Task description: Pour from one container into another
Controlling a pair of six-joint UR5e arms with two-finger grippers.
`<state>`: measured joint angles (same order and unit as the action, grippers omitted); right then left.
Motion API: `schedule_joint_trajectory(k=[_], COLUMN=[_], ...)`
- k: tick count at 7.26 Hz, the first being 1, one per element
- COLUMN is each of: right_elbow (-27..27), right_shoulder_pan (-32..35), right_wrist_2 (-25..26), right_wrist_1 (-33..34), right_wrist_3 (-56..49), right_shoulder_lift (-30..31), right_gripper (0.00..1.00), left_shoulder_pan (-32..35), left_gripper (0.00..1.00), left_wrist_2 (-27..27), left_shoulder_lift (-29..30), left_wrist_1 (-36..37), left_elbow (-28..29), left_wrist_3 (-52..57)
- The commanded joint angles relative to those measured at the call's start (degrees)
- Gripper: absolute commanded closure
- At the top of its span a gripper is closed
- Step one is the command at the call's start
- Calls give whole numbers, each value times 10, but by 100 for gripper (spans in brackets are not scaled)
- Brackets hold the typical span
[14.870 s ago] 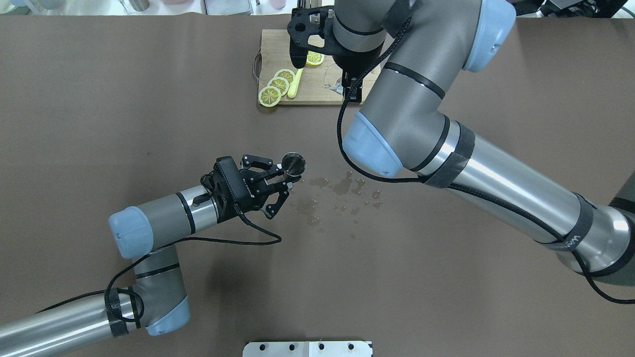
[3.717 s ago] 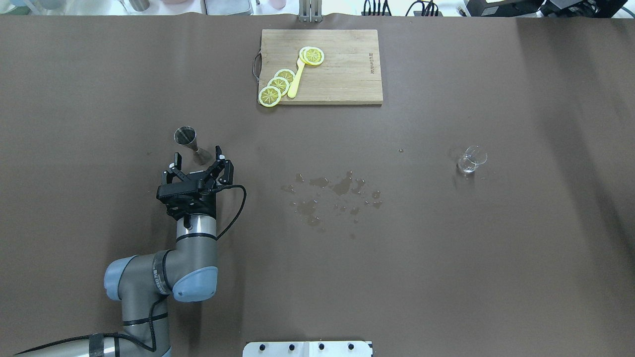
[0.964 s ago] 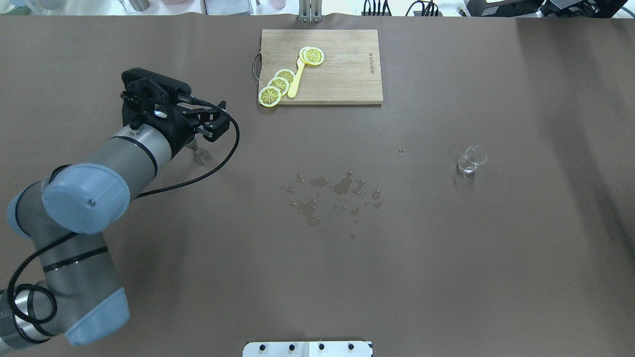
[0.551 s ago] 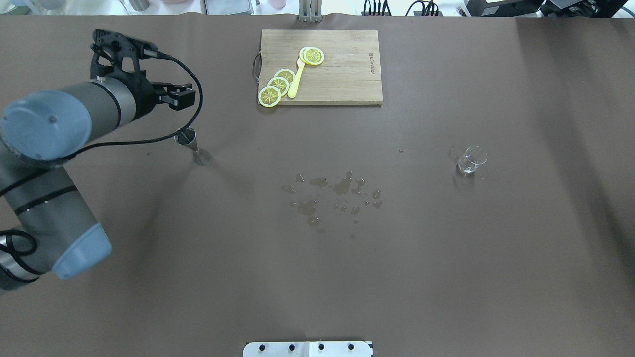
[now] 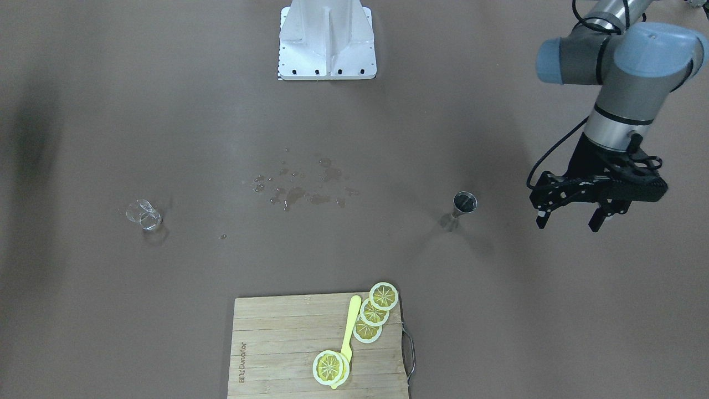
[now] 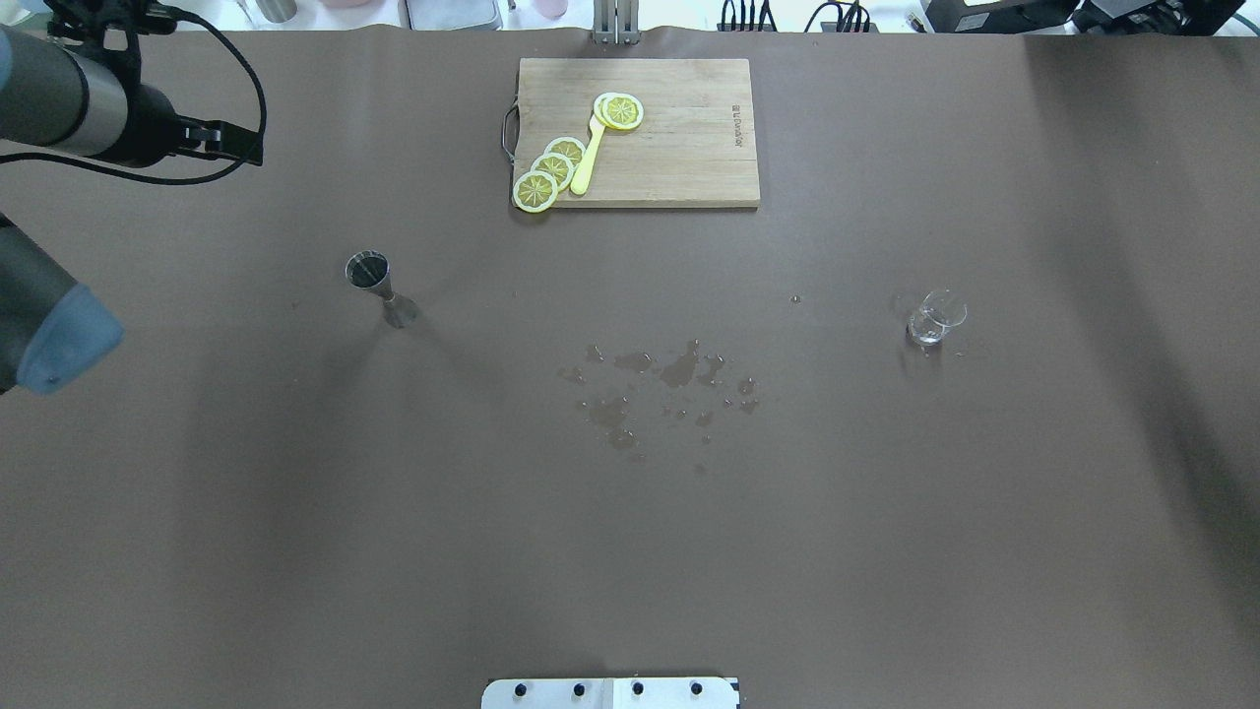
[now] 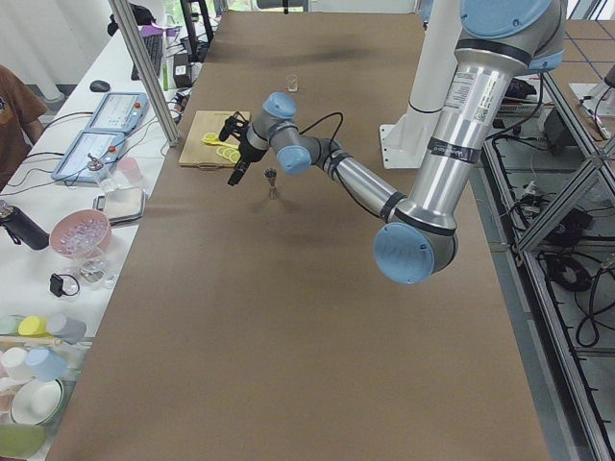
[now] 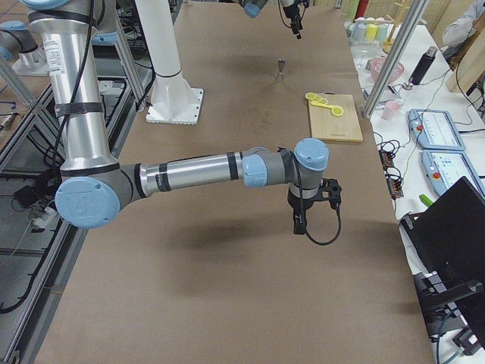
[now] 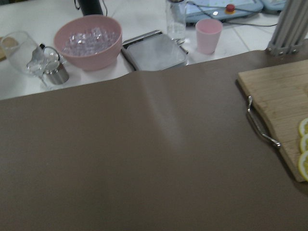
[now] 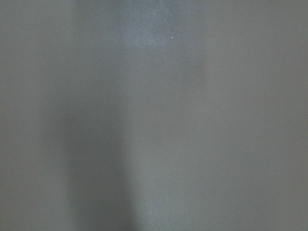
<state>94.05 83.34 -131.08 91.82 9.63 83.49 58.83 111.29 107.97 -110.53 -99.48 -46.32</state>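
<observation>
Overhead exterior, read from left to right. At the far upper-left corner: left gripper (image 5: 566, 224), raised above the table (image 6: 630, 551), elbow low, forearm reaching out along the table, wrist bent over, fingers angled down toward the surface; jaws spread wide, holding nothing. Next, apart from those fingers: steel jigger (image 6: 379, 286), upright on the brown cover, wide mouth up. Then, against the far edge near the middle: wooden cutting board (image 6: 679, 148) with lemon slices (image 6: 536, 190) and a yellow utensil (image 6: 588, 162) on its left half. Nearer, mid-table: a scatter of wet spots (image 6: 679, 369). Further right, alone: small glass cup (image 6: 930, 320), upright, well apart from the jigger and from both arms. Beyond the cup, bare cover out to the right edge; likewise across the whole near half, apart from a white mounting plate (image 6: 610, 692) at the near edge. Exterior right: right gripper (image 8: 298, 227) at the end of an arm stretched out level over the table's right end, fingers hanging down above bare cover; cannot tell the jaw gap from there. Right wrist view: plain brown surface only.
</observation>
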Motion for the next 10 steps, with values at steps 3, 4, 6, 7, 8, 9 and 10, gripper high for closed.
schedule_joint_trajectory(k=[3,4,6,7,8,9,10], right_elbow=[-13,-20,-20,-20,-21,-20,-22], right_shoulder_pan=[-30,-31,-30,-29,-29,-29,-29], right_wrist_2=[4,5,4,2,4,5,13], right_wrist_1=[0,-1,-1,0,-1,-1,-1], right_wrist_3=[1,1,1,1,1,1,1], right_shoulder_lift=[20,17,20,27,30,31,25], right_gripper=[0,0,0,0,0,0,0], left_shoulder_pan=[117,129,169,188,216,230,245], left_gripper=[1,1,1,1,1,1,1], left_wrist_2=[227,231,234,234,235,235,235], left_shoulder_lift=[-18,-65,-129,-160,-181,-201,-216], left_wrist_1=[112,113,121,125,126,121,123], left_elbow=[49,48,55,58,64,61,61], left_wrist_3=[30,125,248,348,388,395,462])
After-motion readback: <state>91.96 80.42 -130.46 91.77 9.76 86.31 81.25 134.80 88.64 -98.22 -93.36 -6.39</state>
